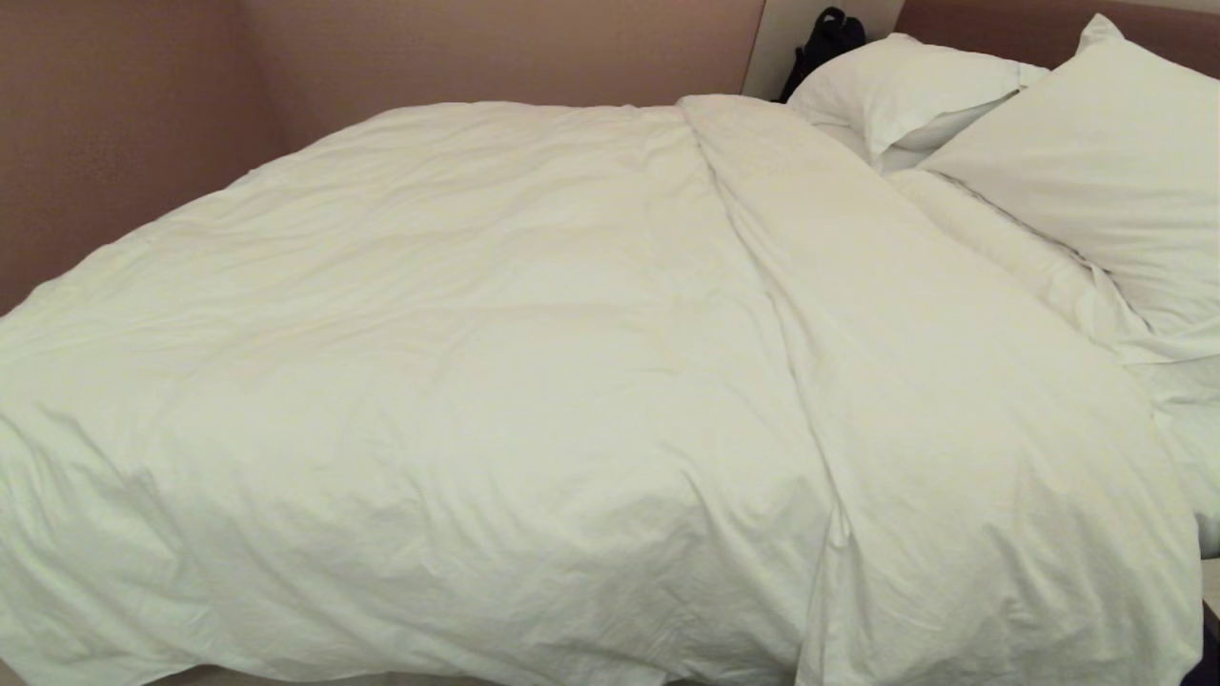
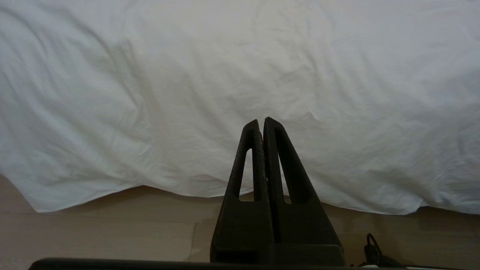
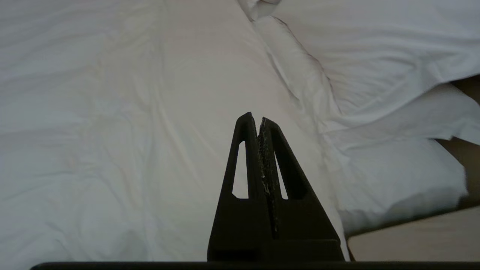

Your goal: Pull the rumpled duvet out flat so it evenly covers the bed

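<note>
The white duvet (image 1: 496,362) lies spread over most of the bed, whose reddish-brown headboard (image 1: 991,24) shows at the far right. A long fold runs down the duvet's right part. Its near edge hangs over the bed's side, above the floor. Neither gripper shows in the head view. My left gripper (image 2: 261,120) is shut and empty, low in front of the hanging duvet (image 2: 240,75). My right gripper (image 3: 255,117) is shut and empty, above the duvet (image 3: 131,112) near the pillow end, apart from the cloth.
Two plump white pillows (image 1: 915,90) (image 1: 1106,162) lean at the headboard. A black bag (image 1: 827,38) sits behind them. A brownish wall (image 1: 114,143) runs along the bed's far side. Light floor (image 2: 93,232) lies beneath the duvet's edge.
</note>
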### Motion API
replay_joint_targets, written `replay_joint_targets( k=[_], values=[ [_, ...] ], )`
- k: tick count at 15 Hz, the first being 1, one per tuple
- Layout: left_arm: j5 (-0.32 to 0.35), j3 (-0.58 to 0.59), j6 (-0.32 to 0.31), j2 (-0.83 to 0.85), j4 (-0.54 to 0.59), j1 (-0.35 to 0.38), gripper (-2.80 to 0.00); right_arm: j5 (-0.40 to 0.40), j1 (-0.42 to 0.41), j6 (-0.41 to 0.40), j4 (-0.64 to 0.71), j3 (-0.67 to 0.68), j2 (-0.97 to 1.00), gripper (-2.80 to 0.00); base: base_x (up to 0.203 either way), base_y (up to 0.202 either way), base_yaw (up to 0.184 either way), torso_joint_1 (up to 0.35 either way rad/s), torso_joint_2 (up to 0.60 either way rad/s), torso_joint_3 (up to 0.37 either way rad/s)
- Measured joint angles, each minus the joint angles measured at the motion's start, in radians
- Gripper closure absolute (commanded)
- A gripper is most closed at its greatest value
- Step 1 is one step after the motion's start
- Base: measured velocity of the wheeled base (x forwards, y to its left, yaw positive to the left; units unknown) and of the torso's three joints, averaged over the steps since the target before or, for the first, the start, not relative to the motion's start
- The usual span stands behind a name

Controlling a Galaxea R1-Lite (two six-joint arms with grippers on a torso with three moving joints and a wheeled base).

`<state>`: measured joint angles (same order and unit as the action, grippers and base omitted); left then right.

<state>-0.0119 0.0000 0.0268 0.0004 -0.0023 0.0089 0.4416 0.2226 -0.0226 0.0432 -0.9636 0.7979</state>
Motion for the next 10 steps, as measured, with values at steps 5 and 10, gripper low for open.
replay_joint_targets(
  k=[5, 10],
  values=[
    [0.0, 0.0, 0.0, 0.0, 0.0, 0.0, 0.0, 0.118, -0.002, -0.001, 0.021, 0.031, -0.057, 0.0, 0.0, 0.0, 0.0, 0.0, 0.0, 0.0],
    [0.0, 0.0, 0.0, 0.0, 0.0, 0.0, 0.0, 0.256, -0.012, -0.006, 0.022, 0.091, -0.129, 0.0, 0.0, 0.0, 0.0, 0.0, 0.0, 0.0]
  ],
)
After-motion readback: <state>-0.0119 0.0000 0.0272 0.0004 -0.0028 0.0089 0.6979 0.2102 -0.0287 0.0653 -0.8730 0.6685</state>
